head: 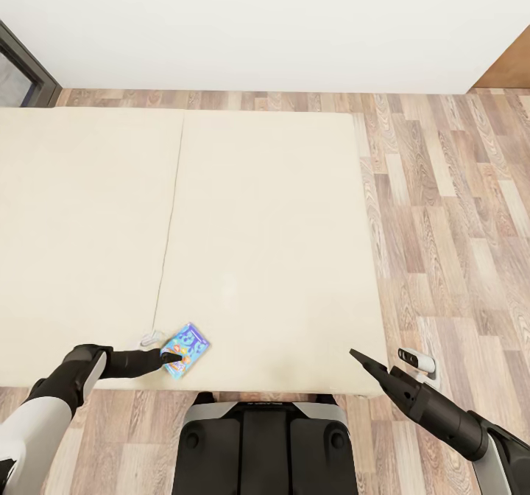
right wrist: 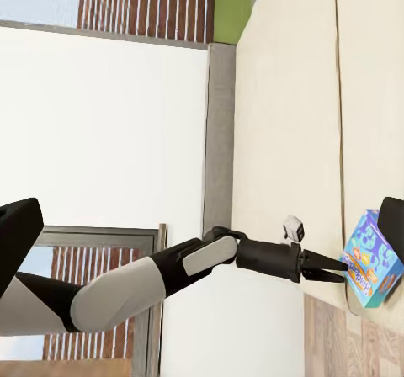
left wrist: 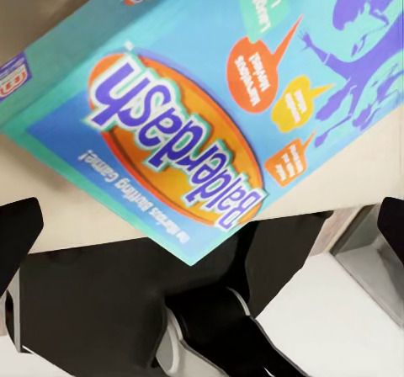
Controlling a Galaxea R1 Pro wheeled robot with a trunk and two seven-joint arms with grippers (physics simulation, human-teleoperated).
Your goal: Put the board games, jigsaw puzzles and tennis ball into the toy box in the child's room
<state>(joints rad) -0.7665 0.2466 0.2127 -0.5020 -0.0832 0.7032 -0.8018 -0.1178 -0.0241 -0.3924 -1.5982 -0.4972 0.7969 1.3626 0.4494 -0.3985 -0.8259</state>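
The blue board game (head: 185,349) lay near the bed's (head: 265,244) front edge, at about 7 o'clock on the mattress, and you had your left gripper (head: 174,358) at its near corner. It was a flat rectangular carton, glossy printed card, with "Balderdash" lettered in purple on an orange oval, clear in the left wrist view (left wrist: 202,99). From the right wrist view the box (right wrist: 371,257) looked to be lying flat on the mattress, with the left gripper (right wrist: 337,276) touching its side. Whether the fingers were pinching the carton or merely resting against it, I could not tell.

Your right gripper (head: 358,356) hovered at the bed's 5 o'clock corner, holding nothing; its fingers (right wrist: 18,230) sat wide apart.

The mattress was smooth beige fabric with one seam down it; the floor (head: 456,208) was grey-brown wood plank. By my judgement the task was early: this box was not yet lifted away.
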